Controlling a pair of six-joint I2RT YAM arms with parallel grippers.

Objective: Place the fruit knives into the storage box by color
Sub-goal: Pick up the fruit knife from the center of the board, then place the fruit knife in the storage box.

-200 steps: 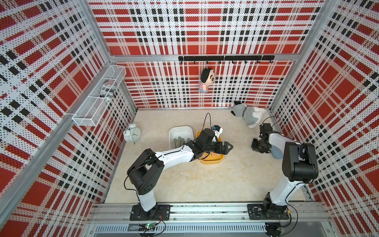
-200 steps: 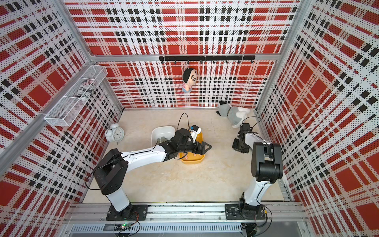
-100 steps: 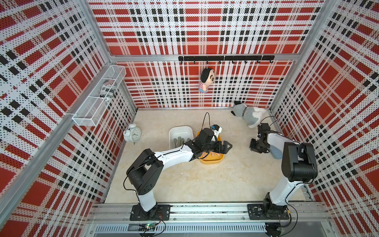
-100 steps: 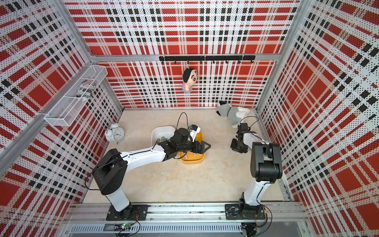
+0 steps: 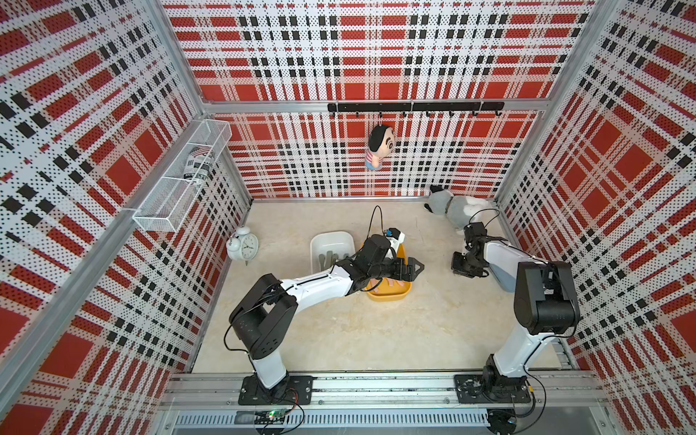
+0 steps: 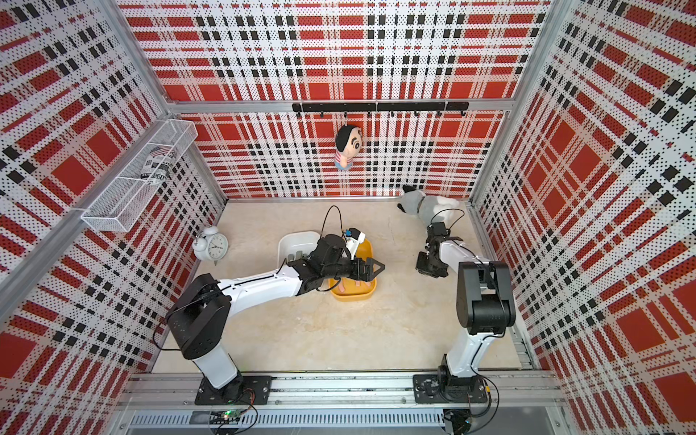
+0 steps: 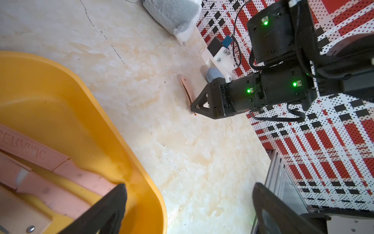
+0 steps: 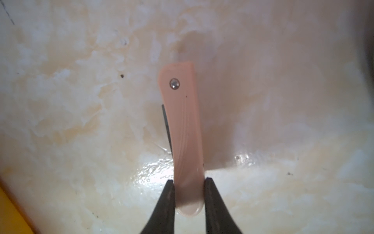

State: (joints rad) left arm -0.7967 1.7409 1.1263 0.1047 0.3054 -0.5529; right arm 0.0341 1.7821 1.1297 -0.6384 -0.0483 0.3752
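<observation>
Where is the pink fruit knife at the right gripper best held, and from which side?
Near its plain rounded end, away from the rivet, coming in from above: the pink fruit knife is narrow, so jaws span its two long edges. The right gripper is shut on it so.

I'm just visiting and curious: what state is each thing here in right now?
Left fingers: open, empty, above yellow box's rim.
Right fingers: shut on pink knife.
Yellow box: holds pink knives.
White box: holds green knives.
Clock: upright.
Doll: hanging from hook.
Plush dog: lying down.
</observation>
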